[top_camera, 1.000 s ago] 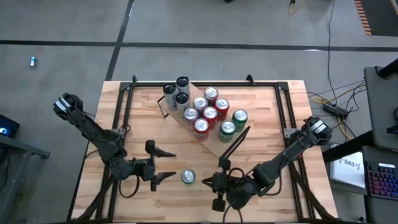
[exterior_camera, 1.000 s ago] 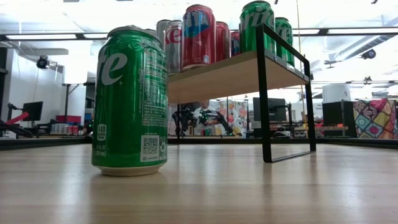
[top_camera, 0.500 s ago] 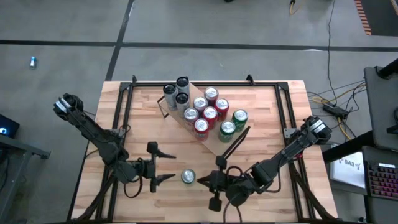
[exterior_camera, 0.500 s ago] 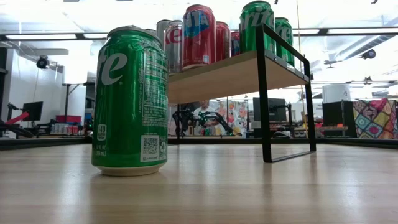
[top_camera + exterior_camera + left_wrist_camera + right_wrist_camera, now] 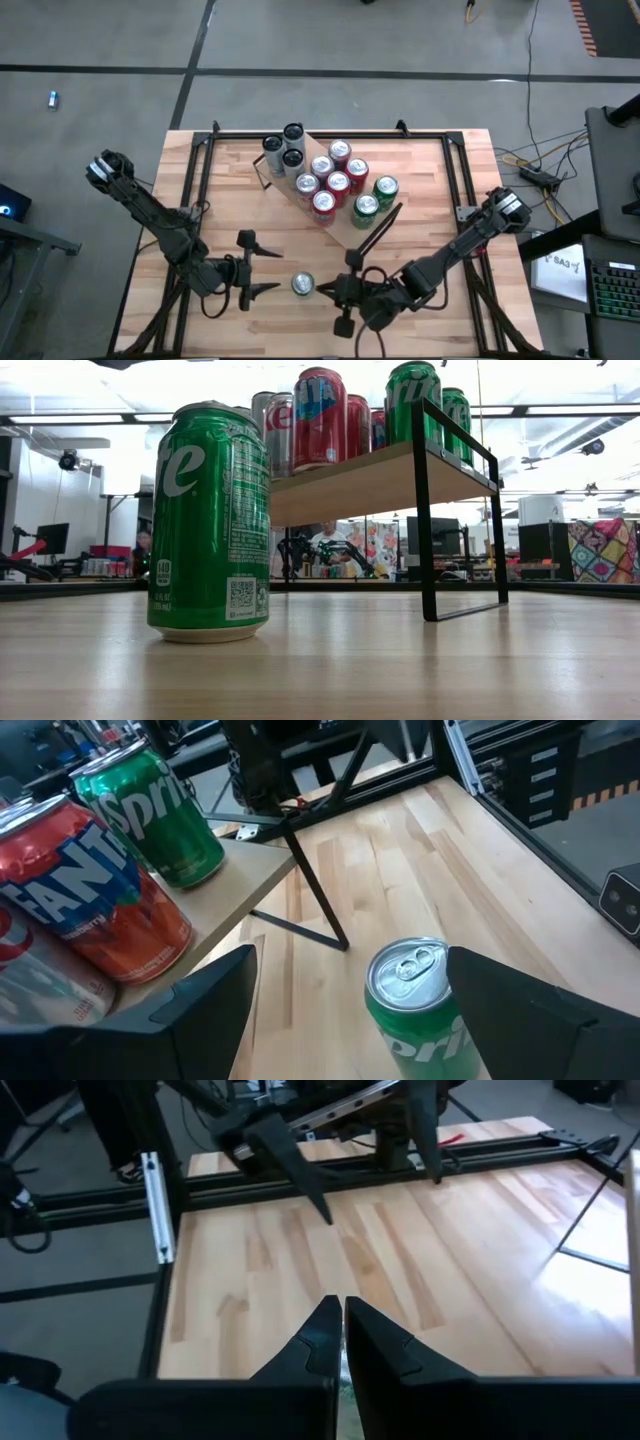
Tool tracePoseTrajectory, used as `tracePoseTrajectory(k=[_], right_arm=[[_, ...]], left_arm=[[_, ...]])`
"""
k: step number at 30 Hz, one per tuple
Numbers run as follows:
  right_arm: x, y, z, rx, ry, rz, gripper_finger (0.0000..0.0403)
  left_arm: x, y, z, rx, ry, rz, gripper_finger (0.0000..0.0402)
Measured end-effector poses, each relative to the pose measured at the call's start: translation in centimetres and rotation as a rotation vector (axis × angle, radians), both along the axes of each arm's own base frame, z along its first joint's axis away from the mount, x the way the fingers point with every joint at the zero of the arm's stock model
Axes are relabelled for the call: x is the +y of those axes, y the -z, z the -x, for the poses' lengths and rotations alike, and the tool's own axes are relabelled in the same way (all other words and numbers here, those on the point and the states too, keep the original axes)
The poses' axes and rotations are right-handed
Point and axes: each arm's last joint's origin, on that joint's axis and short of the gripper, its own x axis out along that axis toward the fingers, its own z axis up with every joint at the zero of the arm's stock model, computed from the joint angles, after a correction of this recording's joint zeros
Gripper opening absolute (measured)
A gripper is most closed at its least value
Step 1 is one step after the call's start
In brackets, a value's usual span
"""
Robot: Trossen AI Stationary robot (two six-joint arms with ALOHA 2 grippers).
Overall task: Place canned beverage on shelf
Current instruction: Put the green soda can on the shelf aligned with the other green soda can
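Observation:
A green canned beverage [image 5: 302, 284] stands upright on the table near its front edge, filling the left of the low view [image 5: 210, 525]. My left gripper [image 5: 268, 268] is open just left of it, and in the left wrist view the can [image 5: 418, 995] lies ahead between the two spread fingers, untouched. My right gripper [image 5: 322, 290] is shut close to the can's right side and higher than it, since the low view shows no finger beside the can. The shelf [image 5: 345, 230] stands slantwise at mid-table on its black end frames [image 5: 425, 510], carrying several red, silver and green cans.
Black rails [image 5: 200, 200] run along the table's left, right and far sides. Bare wood lies between the can and the shelf, and to the can's right [image 5: 450, 660]. A person [image 5: 325, 538] shows far off in the room behind.
My left gripper has rolled a little about its own line and tipped slightly, staying open beside the can. My right gripper, still shut, has crept a little toward the can. The can and the shelf have not moved.

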Motion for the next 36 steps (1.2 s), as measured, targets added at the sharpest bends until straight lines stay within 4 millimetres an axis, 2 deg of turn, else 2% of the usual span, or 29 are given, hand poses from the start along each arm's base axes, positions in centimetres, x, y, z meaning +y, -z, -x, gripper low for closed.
tracePoseTrajectory(k=[13,22,25,30,36], right_arm=[[-2.7,0.0,-1.6,0.026,-0.007,0.04,0.0009],[-2.8,-0.3,-1.9,0.029,-0.051,0.037,0.0009],[-3.0,0.4,-2.5,0.038,-0.04,0.041,0.0009],[-2.7,2.8,-4.0,0.1,-0.039,0.084,0.0009],[-2.4,2.6,-4.8,0.108,-0.051,0.112,0.0009]], left_arm=[[-0.1,0.3,-0.1,0.016,-0.008,0.01,0.0311],[0.0,0.5,0.0,0.028,-0.017,0.021,0.0311],[0.0,0.5,0.0,0.028,-0.018,0.024,0.0311],[0.0,0.5,0.0,0.027,-0.027,0.035,0.0311],[0.0,0.5,0.0,0.028,-0.033,0.049,0.0311]])
